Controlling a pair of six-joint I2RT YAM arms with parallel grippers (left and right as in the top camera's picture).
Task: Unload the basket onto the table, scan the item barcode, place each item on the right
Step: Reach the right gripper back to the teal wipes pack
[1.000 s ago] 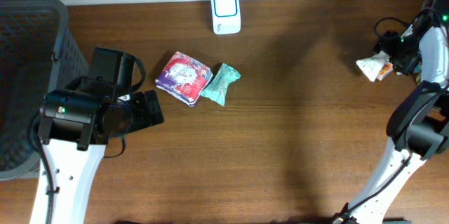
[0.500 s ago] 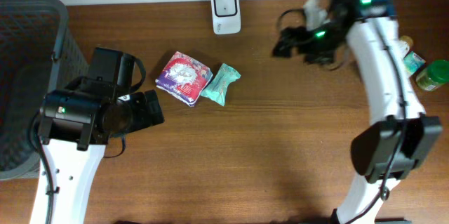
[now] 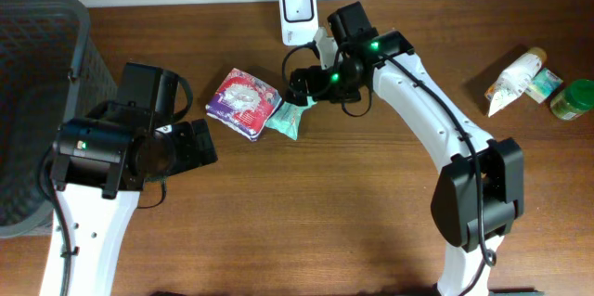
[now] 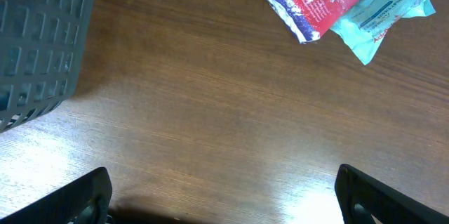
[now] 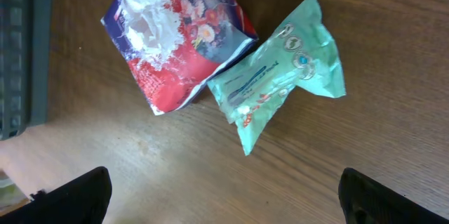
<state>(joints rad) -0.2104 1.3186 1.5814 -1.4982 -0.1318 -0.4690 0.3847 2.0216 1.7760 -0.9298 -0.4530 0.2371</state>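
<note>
Right hand [image 5: 224,206], fingers wide apart, empty, over teal sachet [image 5: 280,87]. Red-purple packet [image 5: 175,38] touching it at 10 o'clock. Sachet light, soft, probably slippery film. I'd pinch its narrow middle.

My overhead view looks straight down from high up and takes in the whole tabletop [image 3: 371,194], with the basket [image 3: 32,101] at its left end. My left wrist view looks down from low over the wood, the basket at its left edge. My right wrist view sits nearer still. All three share the red packet [image 3: 243,101] and the green packet [image 3: 295,110] beside it.
</note>
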